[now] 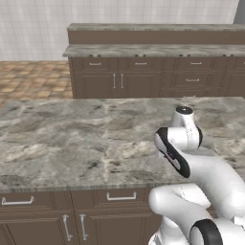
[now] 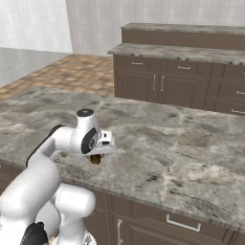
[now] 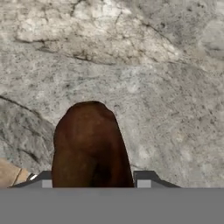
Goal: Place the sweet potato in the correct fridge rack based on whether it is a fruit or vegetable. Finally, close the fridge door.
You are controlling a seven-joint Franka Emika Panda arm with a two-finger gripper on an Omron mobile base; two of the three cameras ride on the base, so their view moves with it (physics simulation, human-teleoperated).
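We have our two-finger gripper (image 3: 92, 183) clenched on the sweet potato (image 3: 89, 148), a dark brown oblong lump with a rounded, tapered end that fills the lower middle of the hand view, flanked at the bottom by our two small dark fingertips (image 3: 146, 177). We hold it across its narrow width, probably because that is the span the jaws can clamp firmly, and its long axis points away from the hand, so most of it sticks out ahead of the tips. In the right base view the potato shows as a small brown shape (image 2: 95, 159) tucked under the white hand, low over the grey-and-tan marbled stone countertop (image 2: 191, 143), near its front edge; we cannot tell from these pictures whether it touches the stone or has just cleared it. In the left base view our own white arm (image 1: 191, 162) stands in front of the hand. Beyond the counter runs a row of dark brown wooden cabinets with pale handles (image 1: 143, 79). We judge the grasp made and the carry not yet begun: the potato is a vegetable, so it belongs on the vegetable rack of the fridge, and the door must be closed afterwards.
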